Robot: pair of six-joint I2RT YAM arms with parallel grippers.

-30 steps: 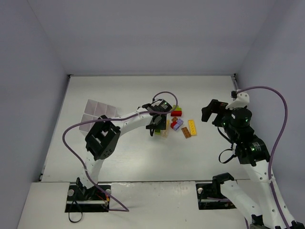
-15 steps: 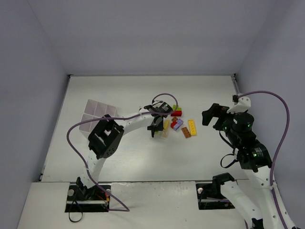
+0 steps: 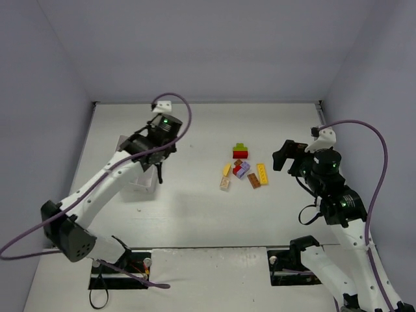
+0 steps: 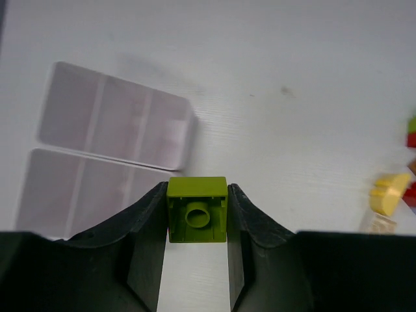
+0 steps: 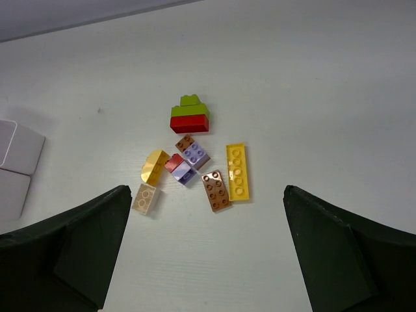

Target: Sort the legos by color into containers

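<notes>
Legos (image 5: 195, 162): 1 green brick (image 4: 197, 209) is up off the worktop (image 3: 195, 214). The others lie in a loose pile near the worktop's middle, at 3 o'clock from the tray in the top view.
Pile: about 10 pieces, some touching. A green-and-red stack (image 5: 190, 117) sits at its 12 o'clock, a yellow plate (image 5: 238, 171) at 3 o'clock and a beige brick (image 5: 145, 197) at 8 o'clock, with lilac, brown, red and rounded yellow pieces between them.
Tray (image 4: 114, 123): white, 2 rows of 3 cells in the left wrist view, at 10 o'clock from the held brick. No brick shows in the cells in view, and part of the nearer row is hidden behind a jaw.
Left gripper (image 4: 197, 195): its jaws are clamped on 2 opposite sides of the green brick, hollow underside toward the camera. It hangs just beside the tray's 3 o'clock edge, not yet over a cell.
Right gripper (image 3: 286, 156): its jaws are spread wide with nothing between them. It sits at 3 o'clock from the pile, apart from it.
Done: by my judgement only the start, with 1 brick lifted and brought to the tray and none sorted.
Left: drop the green brick in a cell, then move every piece of the pile. The stack likely needs splitting so its green part joins the first.
</notes>
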